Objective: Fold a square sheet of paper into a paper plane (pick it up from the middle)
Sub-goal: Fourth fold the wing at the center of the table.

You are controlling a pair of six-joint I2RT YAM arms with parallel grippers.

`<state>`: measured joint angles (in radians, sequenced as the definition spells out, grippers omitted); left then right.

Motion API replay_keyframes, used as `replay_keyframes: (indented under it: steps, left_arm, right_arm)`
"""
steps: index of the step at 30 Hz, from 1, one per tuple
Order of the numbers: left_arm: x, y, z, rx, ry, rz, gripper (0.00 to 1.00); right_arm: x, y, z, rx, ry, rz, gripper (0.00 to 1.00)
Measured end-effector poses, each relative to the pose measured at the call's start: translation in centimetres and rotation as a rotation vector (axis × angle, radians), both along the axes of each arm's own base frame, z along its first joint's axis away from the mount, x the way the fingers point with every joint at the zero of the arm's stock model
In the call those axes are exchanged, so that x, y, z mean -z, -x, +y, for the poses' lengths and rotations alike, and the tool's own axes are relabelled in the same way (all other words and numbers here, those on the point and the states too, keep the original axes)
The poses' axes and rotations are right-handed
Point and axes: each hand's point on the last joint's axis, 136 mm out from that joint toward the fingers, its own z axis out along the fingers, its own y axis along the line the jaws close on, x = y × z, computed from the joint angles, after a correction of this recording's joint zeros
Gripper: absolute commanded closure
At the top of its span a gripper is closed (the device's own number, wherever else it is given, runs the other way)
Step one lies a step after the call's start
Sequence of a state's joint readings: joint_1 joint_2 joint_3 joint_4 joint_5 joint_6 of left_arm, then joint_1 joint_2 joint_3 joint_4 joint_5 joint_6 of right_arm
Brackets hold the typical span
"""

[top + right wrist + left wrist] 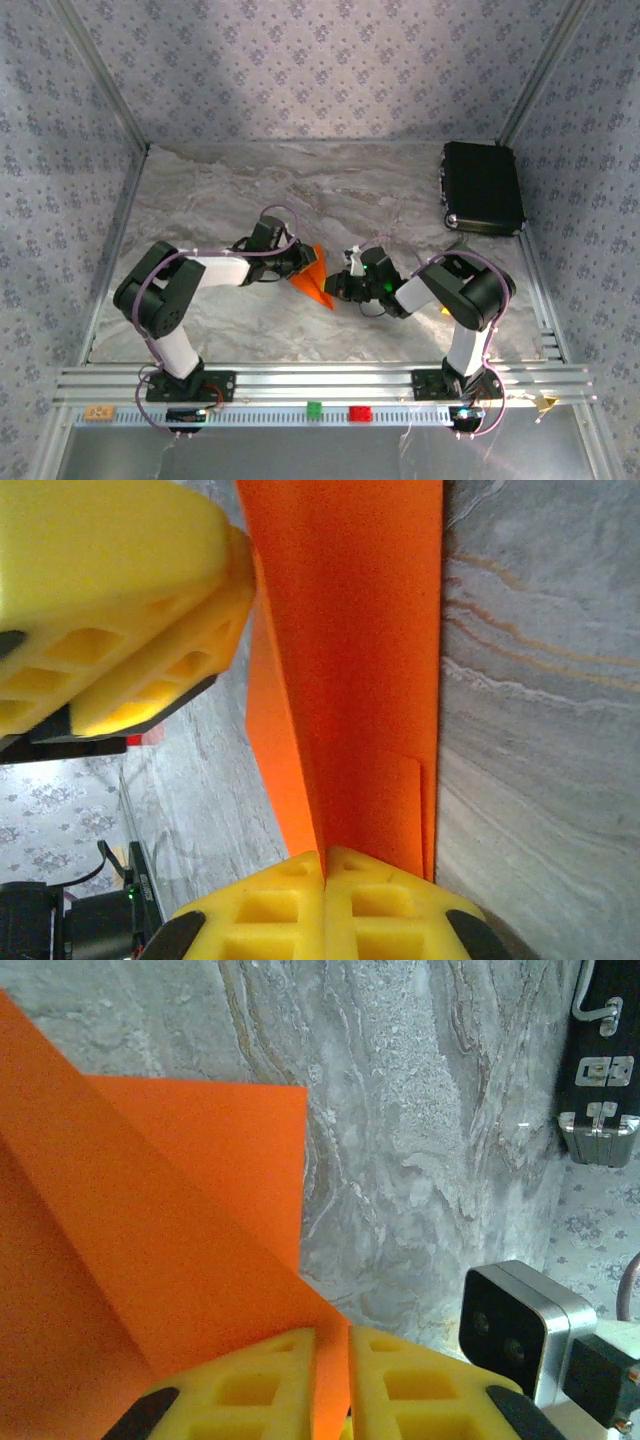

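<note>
Orange sheet (312,278) is held at mid-table (220,190), between the two wrists, well apart from the black box (483,187) at the far right corner. The sheet is partly folded: overlapping layers and a diagonal crease are seen in the left wrist view (180,1220). Left jaws are closing on one edge, paper between the yellow pads (265,1385). Right jaws are clamped on the opposite edge, pads (270,905) pressed together on it. Contact between sheet and table cannot be told.
</note>
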<state>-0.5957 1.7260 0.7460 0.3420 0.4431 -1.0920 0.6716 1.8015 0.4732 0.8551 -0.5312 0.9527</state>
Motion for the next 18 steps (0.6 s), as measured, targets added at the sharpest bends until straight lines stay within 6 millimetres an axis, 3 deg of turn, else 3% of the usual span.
replay_keyframes:
  steps: [18]
  left_arm:
    - [1.4,0.1,-0.2,0.013,-0.012,0.029,0.87]
  right_arm:
    - [0.1,-0.1,-0.1,0.007,0.004,0.010,1.00]
